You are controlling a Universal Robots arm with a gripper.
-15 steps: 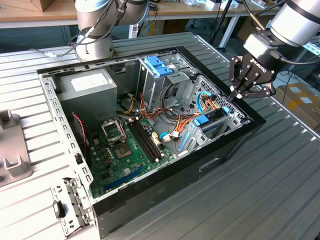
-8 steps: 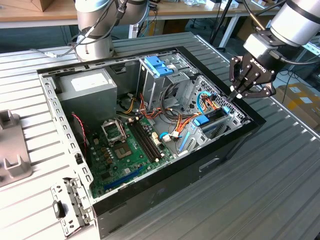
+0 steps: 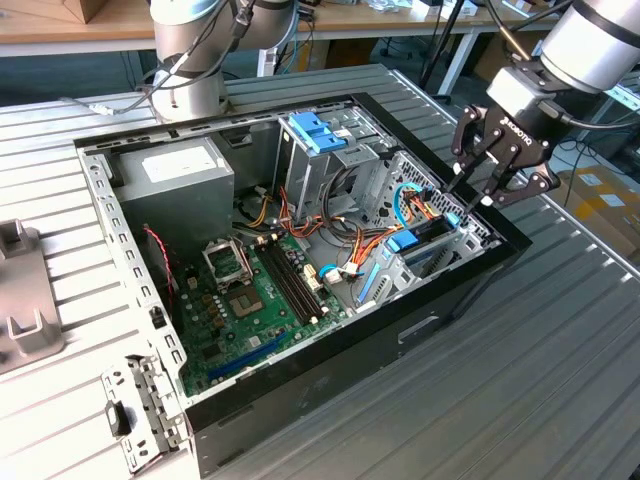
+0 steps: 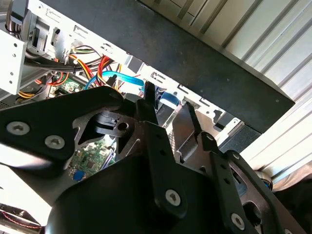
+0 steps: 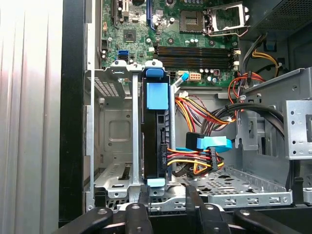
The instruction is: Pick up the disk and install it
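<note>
The disk [image 5: 156,131], a dark drive in a bright blue carrier, stands on edge in a slot of the metal drive cage [image 5: 112,126] inside the open computer case. In the exterior view the disk [image 3: 425,233] sits at the case's right end. My gripper [image 3: 472,193] hangs just above it, open, with nothing between its fingers. In the first wrist view the gripper [image 5: 165,207] straddles the near end of the disk, its black fingertips [image 5: 139,207] a little apart from the blue carrier. The second wrist view shows the gripper [image 4: 168,109] over the case wall.
The black case wall [image 3: 470,290] runs right beside the cage. Orange, red and blue cables [image 5: 204,146] lie next to the disk. Further in are the motherboard [image 3: 240,290], a grey box with a white label [image 3: 185,170] and a blue latch piece [image 3: 315,130]. A second arm's base [image 3: 190,60] stands behind.
</note>
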